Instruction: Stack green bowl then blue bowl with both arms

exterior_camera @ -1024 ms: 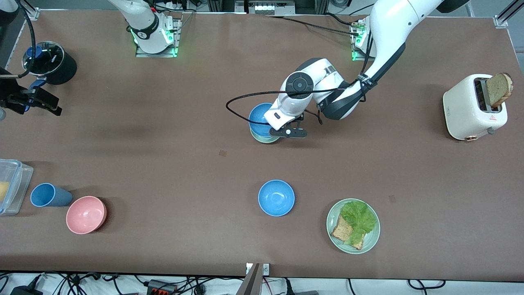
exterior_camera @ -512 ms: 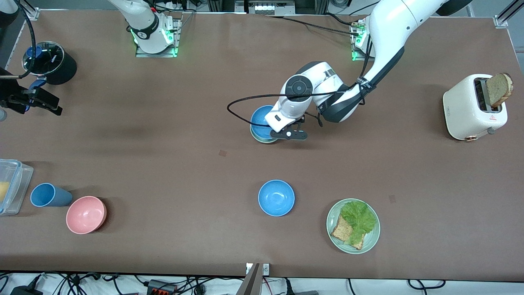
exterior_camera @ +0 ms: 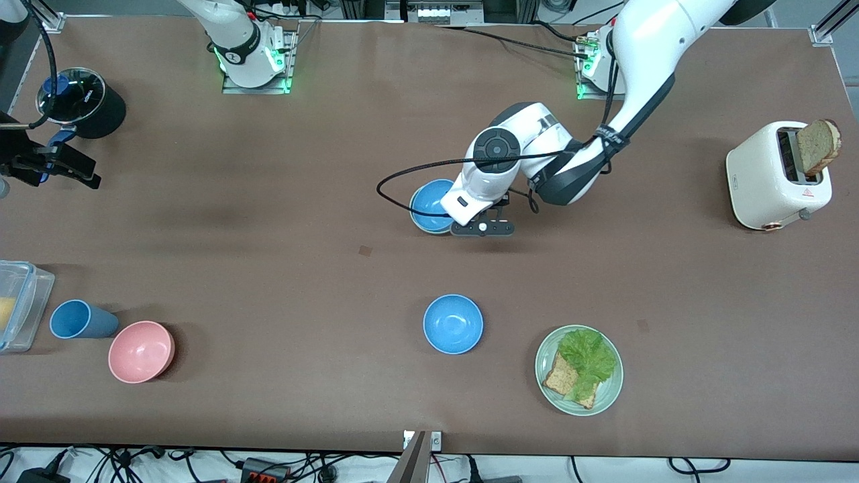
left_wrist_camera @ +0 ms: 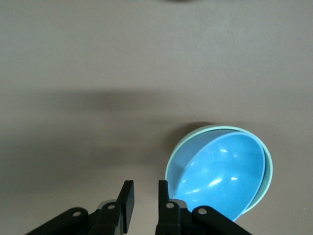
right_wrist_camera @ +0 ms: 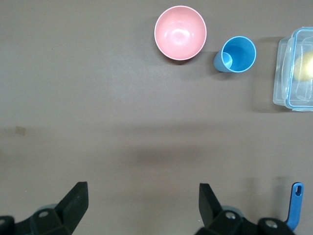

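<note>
The blue bowl (exterior_camera: 429,200) sits tilted in the green bowl (exterior_camera: 423,227) at mid-table; only the green rim shows. In the left wrist view the blue bowl (left_wrist_camera: 225,171) leans in the green bowl (left_wrist_camera: 172,159). My left gripper (exterior_camera: 464,221) hangs low just beside the stack, toward the left arm's end. Its fingers (left_wrist_camera: 128,196) stand a little apart with nothing between them, and one is next to the bowl's rim. The left gripper (left_wrist_camera: 145,188) is open and empty. My right gripper (exterior_camera: 57,164) waits at the right arm's end of the table, wide open and empty (right_wrist_camera: 142,198).
A second blue bowl (exterior_camera: 453,324) and a plate (exterior_camera: 607,392) with bread and lettuce lie nearer the camera. A pink bowl (exterior_camera: 141,351), a blue cup (exterior_camera: 77,319) and a clear container (exterior_camera: 17,305) sit at the right arm's end. A toaster (exterior_camera: 778,176) stands at the left arm's end.
The blue bowl sits tilted in the green bowl. My left gripper has slid off its rim toward the left arm's end. The right arm has not moved.
</note>
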